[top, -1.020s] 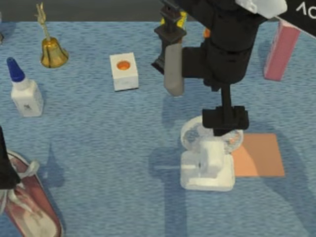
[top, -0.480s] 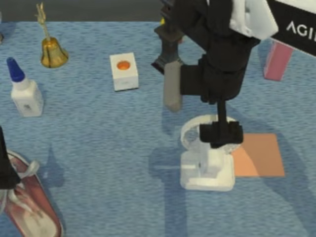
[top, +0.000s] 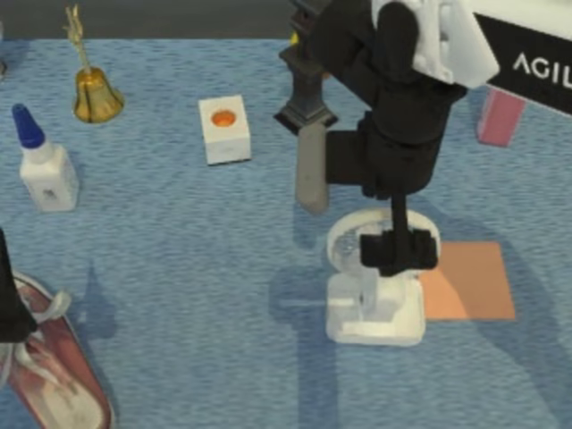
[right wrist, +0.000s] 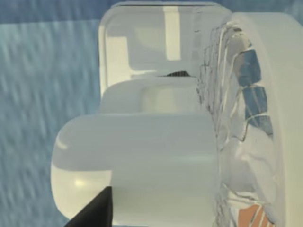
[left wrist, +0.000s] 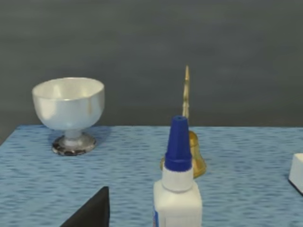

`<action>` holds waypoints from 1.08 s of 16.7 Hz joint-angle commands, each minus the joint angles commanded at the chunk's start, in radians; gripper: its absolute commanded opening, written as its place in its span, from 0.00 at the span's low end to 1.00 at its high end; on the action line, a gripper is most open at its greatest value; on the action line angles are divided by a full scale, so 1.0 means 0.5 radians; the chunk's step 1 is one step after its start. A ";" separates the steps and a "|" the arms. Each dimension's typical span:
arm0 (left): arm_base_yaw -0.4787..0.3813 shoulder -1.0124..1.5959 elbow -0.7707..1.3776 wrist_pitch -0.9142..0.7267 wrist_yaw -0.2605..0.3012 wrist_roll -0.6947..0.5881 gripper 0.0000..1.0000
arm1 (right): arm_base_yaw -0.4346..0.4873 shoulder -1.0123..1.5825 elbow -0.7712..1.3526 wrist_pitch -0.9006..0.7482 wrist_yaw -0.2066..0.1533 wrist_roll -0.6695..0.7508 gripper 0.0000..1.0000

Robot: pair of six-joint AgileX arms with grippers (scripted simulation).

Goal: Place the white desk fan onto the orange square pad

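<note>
The white desk fan (top: pixel 375 308) stands on the blue cloth, its base against the left edge of the orange square pad (top: pixel 472 281). My right gripper (top: pixel 398 253) hangs right over the fan's motor housing, behind the round cage, and is open. In the right wrist view the housing (right wrist: pixel 142 161) and cage (right wrist: pixel 246 118) fill the picture, with one black fingertip (right wrist: pixel 99 210) beside the housing. The pad itself is bare. My left arm (top: pixel 9 304) is parked at the table's left edge, gripper open, one fingertip (left wrist: pixel 94 213) showing.
A white cube with an orange hole (top: pixel 223 128), a blue-capped white bottle (top: pixel 46 165) and a gold bell (top: pixel 94 89) stand at the back left. A dark stand (top: pixel 307 85), a pink block (top: pixel 500 116), a shoe (top: pixel 49 366) and a white goblet (left wrist: pixel 69 111) are also here.
My right arm has come lower and slightly forward, bringing its gripper down over the fan's motor housing. The fan, the pad and the left arm have not moved.
</note>
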 joint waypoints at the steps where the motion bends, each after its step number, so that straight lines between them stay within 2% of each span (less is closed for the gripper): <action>1: 0.000 0.000 0.000 0.000 0.000 0.000 1.00 | 0.000 0.000 0.000 0.000 0.000 0.000 0.77; 11: 0.000 0.000 0.000 0.000 0.000 0.000 1.00 | 0.000 0.000 0.000 0.000 0.000 0.000 0.02; 18: 0.000 0.000 0.000 0.000 0.000 0.000 1.00 | 0.000 0.000 0.000 0.000 0.000 0.000 0.00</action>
